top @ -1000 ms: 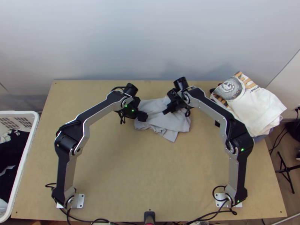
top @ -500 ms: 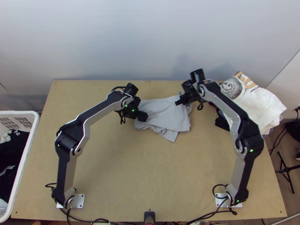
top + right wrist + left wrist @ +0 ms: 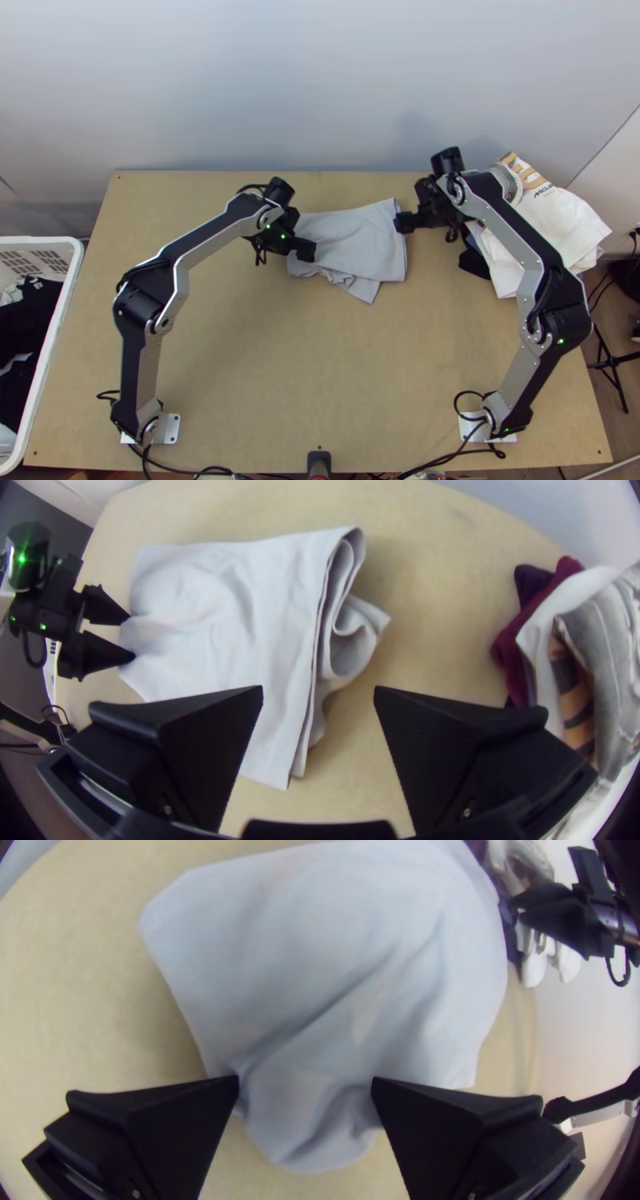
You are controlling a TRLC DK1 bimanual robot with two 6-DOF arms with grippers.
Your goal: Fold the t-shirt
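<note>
Top view has a white laundry basket (image 3: 77, 260) well to the left of the light grey t-shirt (image 3: 356, 244). Folded in layers, that t-shirt lies mid-table towards the far edge, its long axis running roughly left to right; one corner points back towards the arm bases. Its gathered, narrower end is at left, under the left gripper (image 3: 304, 250), whose fingers stand apart with fabric between them. At its broader right end is the right gripper (image 3: 406, 222), fingers well apart and gripping nothing. Right of the t-shirt is a stack of folded clothes (image 3: 560, 232), partly hidden by the right arm. The left gripper covers part of the gathered end; which end is the collar, I cannot tell.
</note>
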